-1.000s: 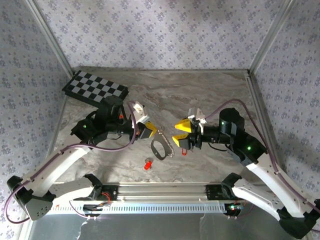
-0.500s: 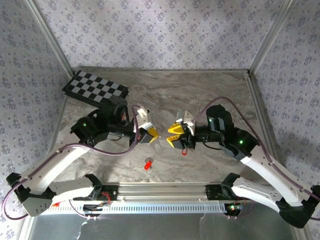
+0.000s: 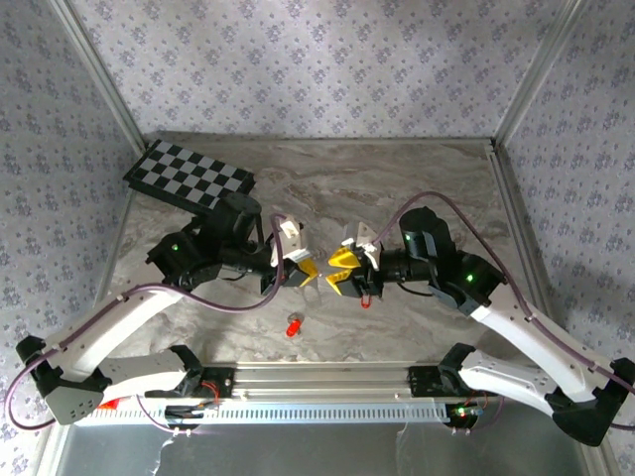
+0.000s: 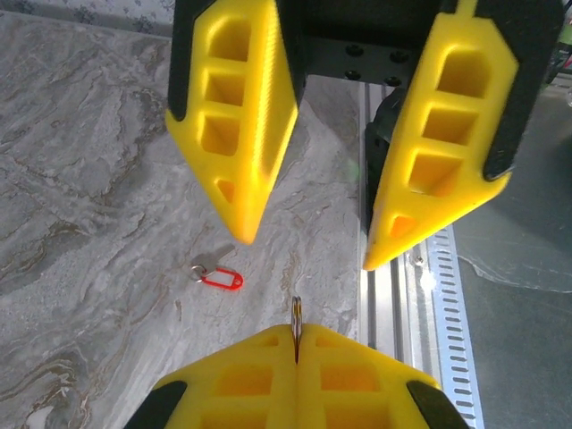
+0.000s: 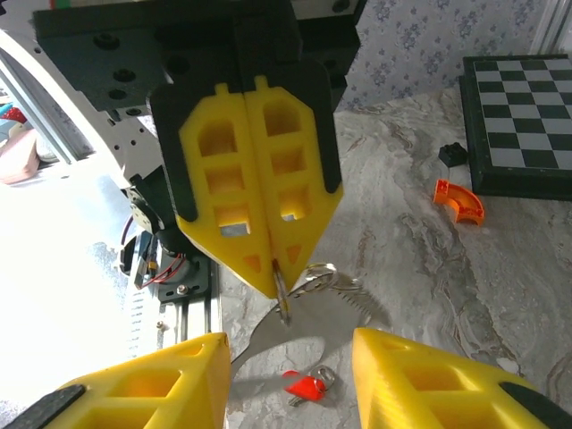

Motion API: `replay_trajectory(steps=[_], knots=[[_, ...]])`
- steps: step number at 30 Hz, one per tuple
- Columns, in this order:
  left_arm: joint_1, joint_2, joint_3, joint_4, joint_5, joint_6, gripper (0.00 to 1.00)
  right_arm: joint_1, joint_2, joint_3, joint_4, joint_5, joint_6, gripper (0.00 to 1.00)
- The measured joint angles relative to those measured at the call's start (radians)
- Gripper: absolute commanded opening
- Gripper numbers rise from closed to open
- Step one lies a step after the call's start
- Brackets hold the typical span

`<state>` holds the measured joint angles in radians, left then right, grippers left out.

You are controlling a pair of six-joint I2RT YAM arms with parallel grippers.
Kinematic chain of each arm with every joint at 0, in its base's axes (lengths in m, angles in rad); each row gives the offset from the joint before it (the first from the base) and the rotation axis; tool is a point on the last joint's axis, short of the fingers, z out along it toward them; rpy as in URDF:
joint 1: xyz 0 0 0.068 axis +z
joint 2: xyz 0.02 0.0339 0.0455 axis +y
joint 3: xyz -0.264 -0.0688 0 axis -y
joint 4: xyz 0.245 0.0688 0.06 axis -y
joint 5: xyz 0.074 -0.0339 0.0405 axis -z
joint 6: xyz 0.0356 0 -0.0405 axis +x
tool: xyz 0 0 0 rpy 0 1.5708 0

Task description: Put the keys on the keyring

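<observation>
My left gripper (image 4: 296, 329) is shut on the keyring (image 4: 296, 315), a thin silvery loop seen edge-on and held above the table. In the right wrist view the same keyring (image 5: 282, 295) pokes out below the shut left gripper (image 5: 275, 284), with small rings and chain beside it. My right gripper (image 5: 288, 357) faces it, open with nothing between its fingers, a short gap away. In the top view the left gripper (image 3: 309, 270) and right gripper (image 3: 337, 270) meet tip to tip at mid-table. One red-headed key (image 3: 294, 325) lies near the front; another (image 3: 367, 297) is below the right gripper.
A checkerboard (image 3: 189, 176) lies at the back left. An orange curved piece (image 5: 458, 201) and a small black piece (image 5: 453, 154) sit near it. The metal rail (image 3: 317, 382) runs along the table's near edge.
The keyring is still up in my shut left gripper. Both grippers have moved inward toward each other.
</observation>
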<state>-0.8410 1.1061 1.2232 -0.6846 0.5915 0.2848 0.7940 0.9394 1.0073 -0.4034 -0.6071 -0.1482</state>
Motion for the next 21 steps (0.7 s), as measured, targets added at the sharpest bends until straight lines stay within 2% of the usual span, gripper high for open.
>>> replay_trajectory(steps=[3, 13, 21], knots=[[-0.005, 0.006, 0.000, 0.004, -0.005, 0.003, 0.00, 0.007, 0.002, 0.000, 0.000, 0.001, -0.003, 0.35], [-0.019, 0.011, 0.000, 0.007, -0.013, 0.003, 0.00, 0.020, 0.026, 0.000, -0.003, 0.002, -0.010, 0.31], [-0.026, 0.022, 0.002, 0.007, -0.021, 0.003, 0.00, 0.027, 0.042, 0.000, -0.007, 0.010, -0.023, 0.24]])
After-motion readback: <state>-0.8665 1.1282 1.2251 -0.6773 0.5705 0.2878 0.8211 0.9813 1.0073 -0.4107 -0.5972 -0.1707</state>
